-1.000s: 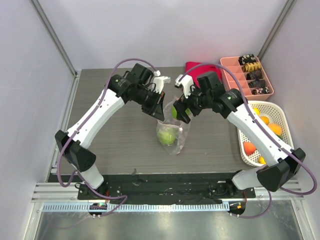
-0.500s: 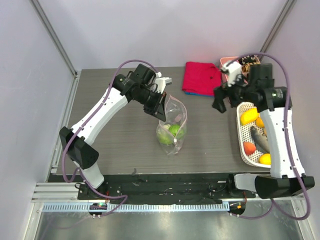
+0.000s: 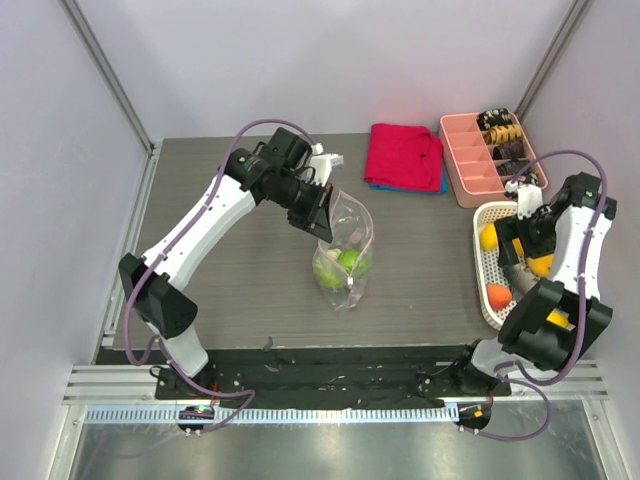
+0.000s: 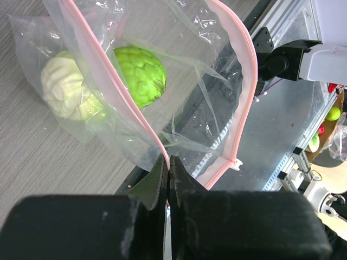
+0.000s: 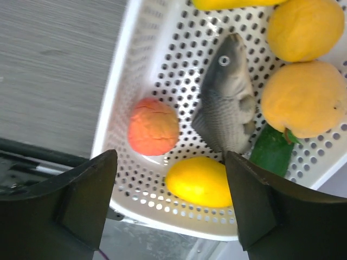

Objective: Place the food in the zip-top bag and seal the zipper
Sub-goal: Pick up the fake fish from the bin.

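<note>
Here, the left end effector [image 4: 167, 172] is clamped on the zipper [image 4: 251, 86] of the zip-top bag [image 3: 345, 255], centre frame, two green fruits [image 4: 140, 76] inside; the right end effector [image 5: 171, 197] gapes empty over the basket [image 5: 118, 81], right edge.

left arm [image 3: 200, 225]: reaching forward and inward | left gripper [image 4: 167, 162]: jaws pinched fully together | right arm [image 3: 583, 240]: folded back at right side, wrist down | right gripper [image 5: 171, 157]: jaws spread wide

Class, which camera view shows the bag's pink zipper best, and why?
The left wrist view: the zipper runs close-up, its two sides spread apart. The top view shows only a faint pink rim; the right wrist view shows none of it.
</note>
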`<state>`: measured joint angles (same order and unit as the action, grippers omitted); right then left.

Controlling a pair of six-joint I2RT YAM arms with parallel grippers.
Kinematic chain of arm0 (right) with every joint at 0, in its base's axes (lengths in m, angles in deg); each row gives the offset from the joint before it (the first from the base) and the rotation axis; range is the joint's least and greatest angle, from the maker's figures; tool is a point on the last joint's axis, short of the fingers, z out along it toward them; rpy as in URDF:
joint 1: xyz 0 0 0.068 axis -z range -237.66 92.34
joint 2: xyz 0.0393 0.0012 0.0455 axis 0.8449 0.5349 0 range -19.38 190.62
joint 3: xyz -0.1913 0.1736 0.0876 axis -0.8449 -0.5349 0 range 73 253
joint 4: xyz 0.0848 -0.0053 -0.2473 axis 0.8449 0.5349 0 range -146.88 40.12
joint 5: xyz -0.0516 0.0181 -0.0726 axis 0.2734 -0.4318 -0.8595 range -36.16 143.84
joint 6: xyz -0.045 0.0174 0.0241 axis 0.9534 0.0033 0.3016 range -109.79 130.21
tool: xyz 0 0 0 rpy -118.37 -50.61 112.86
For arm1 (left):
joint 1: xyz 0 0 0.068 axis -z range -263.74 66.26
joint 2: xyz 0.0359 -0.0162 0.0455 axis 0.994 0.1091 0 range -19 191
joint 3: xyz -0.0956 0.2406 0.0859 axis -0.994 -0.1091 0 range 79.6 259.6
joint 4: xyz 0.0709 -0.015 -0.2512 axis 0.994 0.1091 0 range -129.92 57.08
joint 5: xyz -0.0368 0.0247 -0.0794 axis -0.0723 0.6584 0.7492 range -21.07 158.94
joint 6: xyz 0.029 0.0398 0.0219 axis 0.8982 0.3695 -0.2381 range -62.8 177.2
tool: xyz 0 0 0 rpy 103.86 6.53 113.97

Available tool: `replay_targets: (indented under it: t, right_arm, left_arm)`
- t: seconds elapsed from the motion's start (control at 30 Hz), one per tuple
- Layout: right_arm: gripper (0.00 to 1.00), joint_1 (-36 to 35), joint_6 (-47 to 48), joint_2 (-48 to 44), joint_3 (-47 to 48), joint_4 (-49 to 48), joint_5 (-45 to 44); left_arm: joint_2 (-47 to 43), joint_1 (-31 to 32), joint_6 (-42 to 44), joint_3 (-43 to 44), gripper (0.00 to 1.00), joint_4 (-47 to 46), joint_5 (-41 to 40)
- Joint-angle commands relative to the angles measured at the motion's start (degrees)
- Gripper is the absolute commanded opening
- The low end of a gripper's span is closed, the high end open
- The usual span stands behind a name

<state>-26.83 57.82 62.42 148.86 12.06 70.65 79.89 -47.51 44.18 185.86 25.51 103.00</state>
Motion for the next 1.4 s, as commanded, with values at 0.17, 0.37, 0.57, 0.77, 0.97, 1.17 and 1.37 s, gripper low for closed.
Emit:
replay_targets:
  t: [0.17,0.37,0.57,0.77,0.97,1.17,1.37]
  right_arm:
    - [0.79,0.2,-1.0,4.9,-7.4,-15.0,-11.4]
    - [0.79,0.2,-1.4,8.5,-10.7,-22.9,-13.7]
    - [0.80,0.1,-1.5,12.5,-10.9,-25.7,-14.2]
    - [0.81,-0.4,-2.6,15.3,-11.0,-26.1,-13.1]
    - [0.83,-2.0,-2.8,16.2,-12.2,-26.7,-13.2]
    - [0.76,-2.7,-2.8,16.6,-13.3,-27.0,-13.0]
    - [0.50,-2.7,-1.9,14.2,-12.2,-25.1,-13.3]
  left_arm:
    - [0.2,-0.2,0.4,1.6,0.00,-1.1,-0.3]
    - [0.4,-0.2,0.8,1.5,0.00,-0.9,-0.7]
    - [0.5,-0.2,1.1,1.0,0.00,-0.8,-1.1]
    - [0.4,-0.2,1.3,0.8,0.00,-0.5,-1.4]
    - [0.7,-0.2,1.4,0.6,0.00,-0.4,-1.4]
    - [1.5,-0.2,1.4,1.1,0.00,-0.5,-1.2]
    - [1.6,-0.3,1.5,1.5,0.00,-0.4,-1.2]
